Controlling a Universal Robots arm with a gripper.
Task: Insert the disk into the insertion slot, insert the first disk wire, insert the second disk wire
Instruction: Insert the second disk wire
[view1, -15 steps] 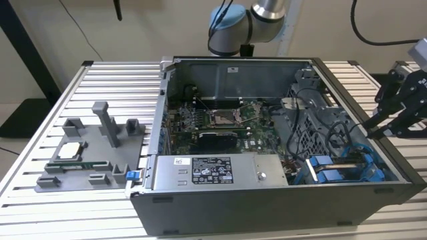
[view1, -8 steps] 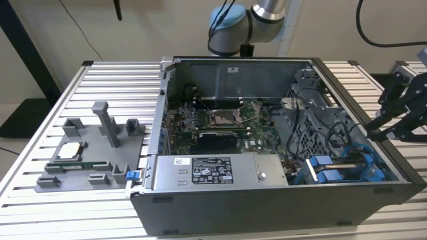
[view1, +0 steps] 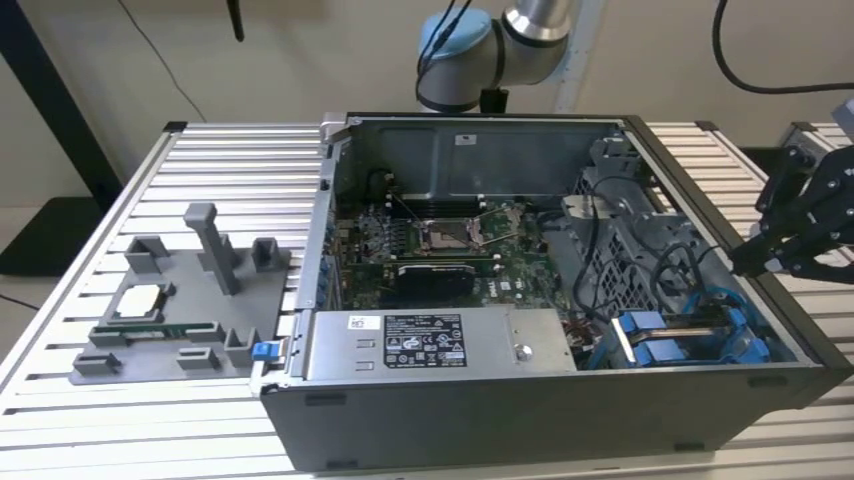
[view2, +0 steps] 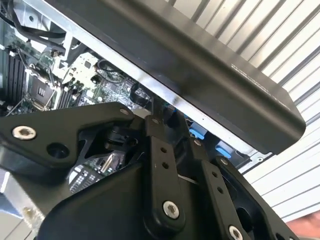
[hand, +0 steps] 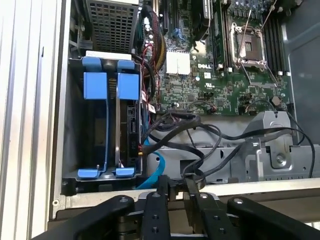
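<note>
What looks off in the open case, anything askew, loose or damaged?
Nothing looks damaged. The one untidy spot: black cables and a blue cable lie in a loose tangle beside the blue carriers, near the gripper. The carriers sit straight, side by side.

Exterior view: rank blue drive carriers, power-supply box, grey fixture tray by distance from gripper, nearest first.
1. blue drive carriers, in the case, beside the gripper.
2. power-supply box, along the case's near wall.
3. grey fixture tray, outside the case, exterior view's left.
</note>
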